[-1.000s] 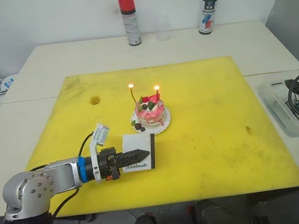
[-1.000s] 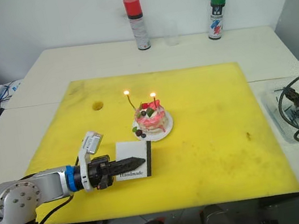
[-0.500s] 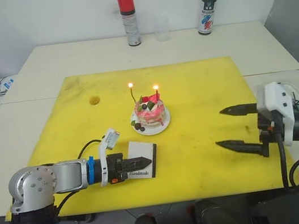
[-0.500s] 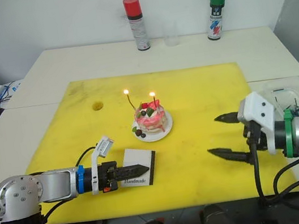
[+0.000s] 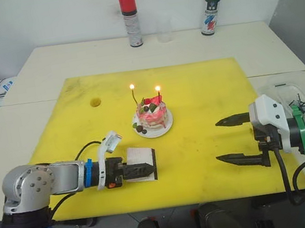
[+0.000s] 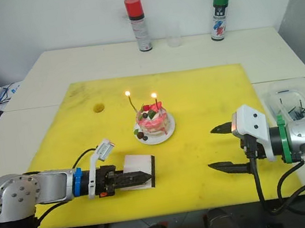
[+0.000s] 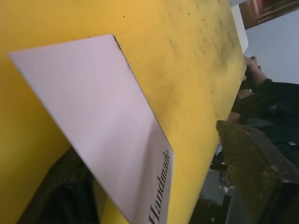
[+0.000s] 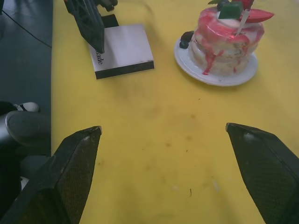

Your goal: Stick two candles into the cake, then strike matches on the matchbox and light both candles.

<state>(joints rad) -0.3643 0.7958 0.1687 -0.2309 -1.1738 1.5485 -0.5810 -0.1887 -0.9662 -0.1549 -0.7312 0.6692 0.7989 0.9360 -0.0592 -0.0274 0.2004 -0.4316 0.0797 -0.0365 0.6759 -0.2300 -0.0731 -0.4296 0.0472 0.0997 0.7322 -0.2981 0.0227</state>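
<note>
A flat yellow mat (image 5: 208,99) fills the frame's middle. At its centre, a round pink-and-white cake (image 5: 152,114) carries two thin candles (image 5: 133,95), both aflame. Lower right, right gripper (image 5: 231,140) spread apart; lower left, left gripper (image 5: 141,170) opens at the flat white matchbox (image 5: 141,155).

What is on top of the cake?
Two lit candles stand in the cake, beside a red strawberry piece, green bits and dark berries. How deep the candles go into the cake is hidden.
</note>
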